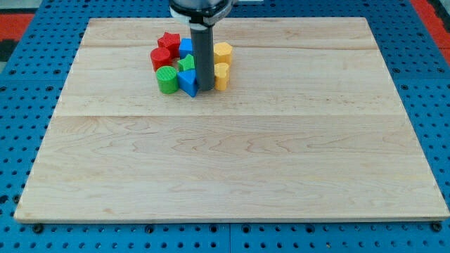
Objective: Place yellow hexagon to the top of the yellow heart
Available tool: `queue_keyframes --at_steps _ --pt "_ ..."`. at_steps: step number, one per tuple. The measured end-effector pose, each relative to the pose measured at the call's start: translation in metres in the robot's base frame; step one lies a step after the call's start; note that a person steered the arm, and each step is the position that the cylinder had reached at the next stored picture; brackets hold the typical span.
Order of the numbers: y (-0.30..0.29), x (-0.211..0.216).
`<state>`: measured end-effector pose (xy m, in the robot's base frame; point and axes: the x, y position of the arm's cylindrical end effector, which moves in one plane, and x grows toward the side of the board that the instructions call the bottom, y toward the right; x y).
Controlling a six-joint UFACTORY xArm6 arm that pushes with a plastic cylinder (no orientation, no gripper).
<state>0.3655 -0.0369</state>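
The yellow hexagon lies near the view's top, right of the rod. The yellow heart sits directly below it, touching or nearly touching. My tip rests on the board just left of the yellow heart and right of the blue triangle. The rod rises in front of the cluster and hides part of it.
Left of the rod are a red star, a red block, a blue block, a green block and a green cylinder. All lie on the wooden board, which rests on a blue pegboard.
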Motion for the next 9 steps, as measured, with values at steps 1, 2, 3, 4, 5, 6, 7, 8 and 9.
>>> queue_keyframes --at_steps 1,2,3,4,5,6,7,8,9 --pt "0.01 -0.021" --pt "0.034 -0.021" --pt "0.079 -0.021" --pt "0.111 0.006" --pt "0.03 0.0" --pt "-0.011 -0.038" --pt "-0.006 -0.05" --pt "0.031 -0.064" --pt "0.107 -0.064"
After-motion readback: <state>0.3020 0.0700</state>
